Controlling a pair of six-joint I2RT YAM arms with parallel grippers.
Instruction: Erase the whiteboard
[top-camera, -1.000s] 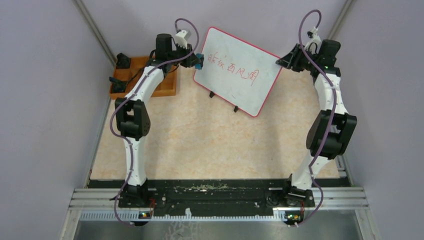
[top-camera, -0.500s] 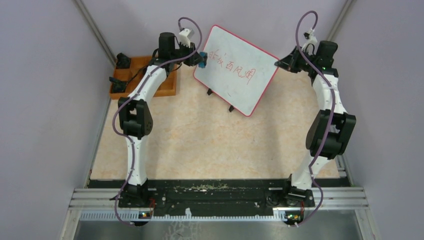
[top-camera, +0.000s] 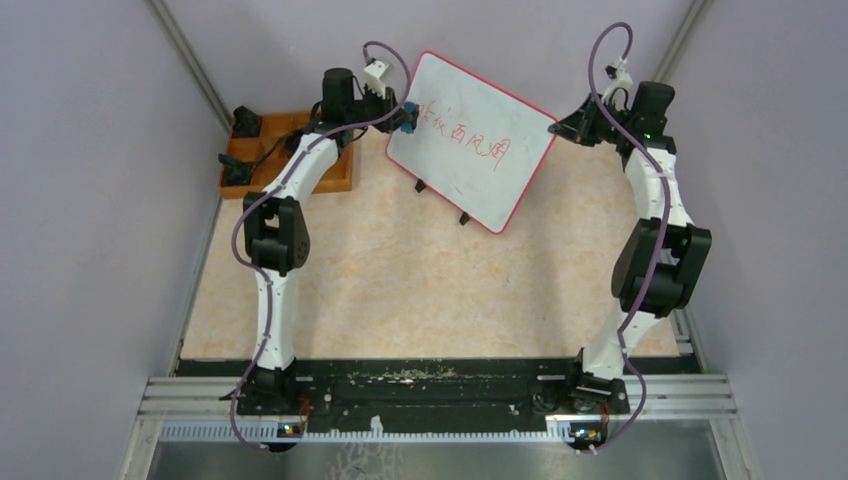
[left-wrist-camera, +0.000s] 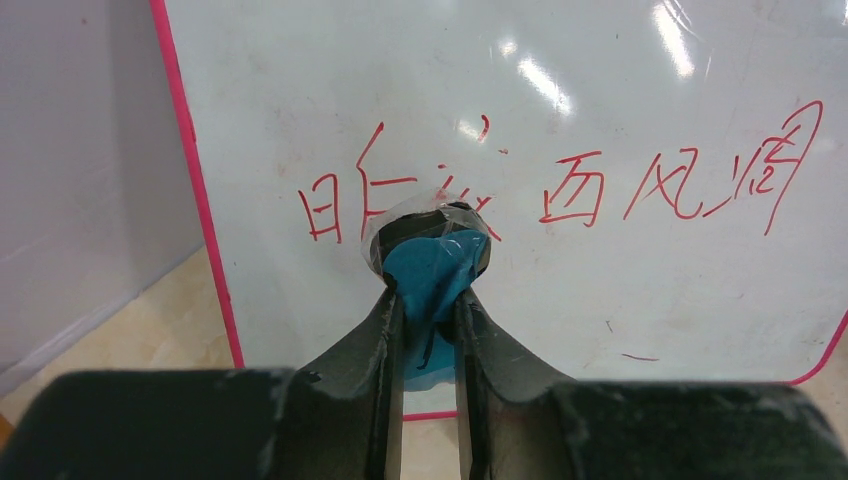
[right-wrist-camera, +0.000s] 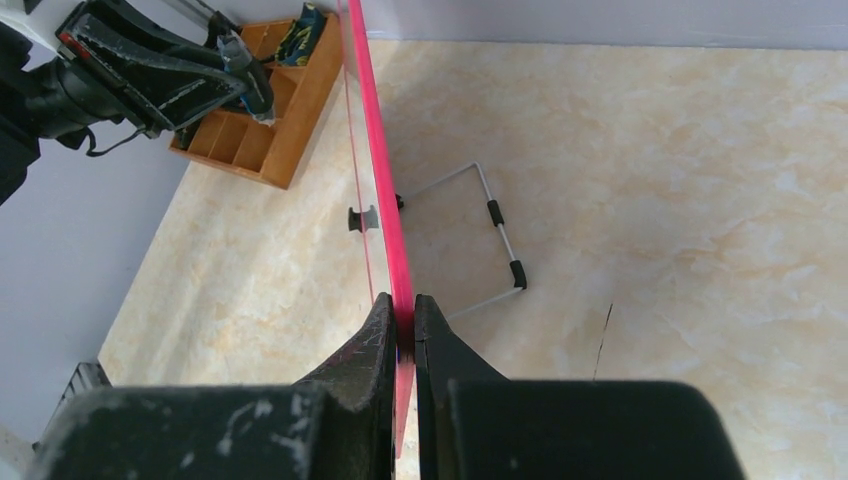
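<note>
The whiteboard (top-camera: 470, 150), white with a red-pink frame, stands tilted at the back of the table with red handwritten characters (top-camera: 470, 135) across it. My left gripper (top-camera: 402, 117) is shut on a blue eraser (top-camera: 411, 118) at the board's upper left. In the left wrist view the eraser (left-wrist-camera: 432, 270) sits between my fingertips (left-wrist-camera: 430, 300), against the whiteboard (left-wrist-camera: 600, 80) and over the second character. My right gripper (top-camera: 560, 127) is shut on the board's right edge. The right wrist view shows the pink frame (right-wrist-camera: 375, 170) pinched between the right gripper's jaws (right-wrist-camera: 402, 315).
An orange compartment tray (top-camera: 335, 183) holding dark items sits at the back left, also seen as the tray (right-wrist-camera: 265, 140) in the right wrist view. The board's wire stand (right-wrist-camera: 490, 230) and black feet (top-camera: 463, 217) rest on the beige tabletop. Grey walls close in on both sides.
The right gripper closed on the board's right edge. The board shifted slightly to the left. The left gripper carried the eraser right, onto the first characters.
</note>
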